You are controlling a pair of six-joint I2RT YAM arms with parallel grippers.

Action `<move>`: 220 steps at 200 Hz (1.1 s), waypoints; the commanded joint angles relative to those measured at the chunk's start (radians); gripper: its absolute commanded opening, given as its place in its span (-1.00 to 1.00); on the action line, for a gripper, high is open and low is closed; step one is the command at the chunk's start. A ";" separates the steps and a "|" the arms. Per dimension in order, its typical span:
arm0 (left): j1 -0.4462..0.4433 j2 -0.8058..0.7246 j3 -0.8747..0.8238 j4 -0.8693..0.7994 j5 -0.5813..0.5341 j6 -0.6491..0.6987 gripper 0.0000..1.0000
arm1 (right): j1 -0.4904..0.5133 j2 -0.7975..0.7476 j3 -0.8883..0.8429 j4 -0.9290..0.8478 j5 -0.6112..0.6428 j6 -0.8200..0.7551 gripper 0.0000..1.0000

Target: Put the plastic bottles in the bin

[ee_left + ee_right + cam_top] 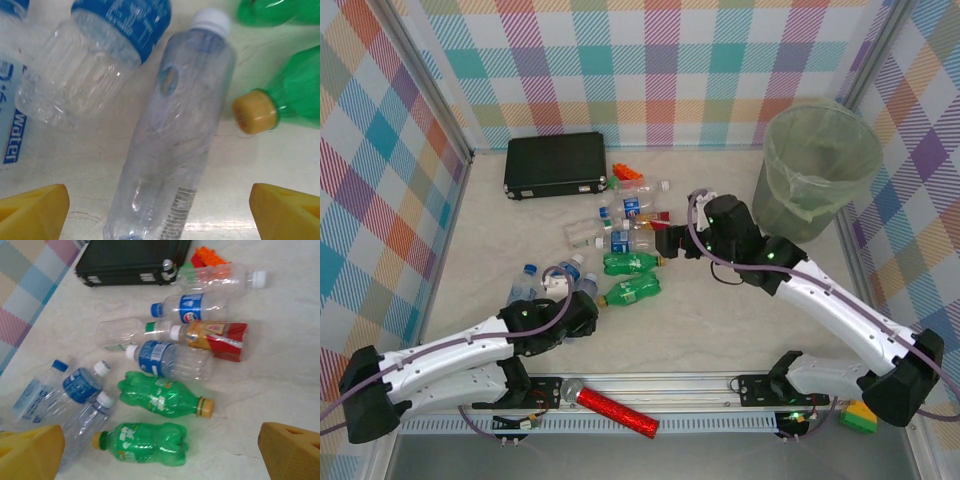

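Note:
Several plastic bottles lie in a loose cluster on the table between the arms. A clear bottle with a white cap [175,135] lies lengthwise between the yellow fingers [35,210] of my left gripper [160,215], with table showing on both sides of it. That gripper [578,296] is open and low over the cluster's near left end. My right gripper [665,243] is open and hovers to the right of and behind two green bottles [142,442] [162,395] with orange caps, holding nothing. The bin [817,165], lined with a pale green bag, stands at the far right behind the right arm.
A flat black case [555,165] lies at the back left, with orange bricks [628,173] beside it. A red glittery cylinder [615,410] rests on the front rail. Checked walls close in the left, back and right sides. Bare table lies in front of the green bottles.

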 commanded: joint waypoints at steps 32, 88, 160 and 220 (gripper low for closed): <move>0.077 0.151 -0.023 0.132 0.143 0.120 0.71 | 0.032 -0.082 -0.029 0.032 -0.001 0.036 0.98; 0.078 0.292 0.002 0.184 0.208 0.144 0.53 | 0.032 -0.133 -0.043 0.011 0.008 0.043 0.98; 0.078 0.270 0.020 0.146 0.196 0.140 0.00 | 0.032 -0.178 -0.049 0.002 -0.052 0.076 0.98; 0.078 0.020 0.051 0.053 0.184 0.157 -0.01 | 0.032 -0.196 -0.079 0.089 -0.177 0.125 0.98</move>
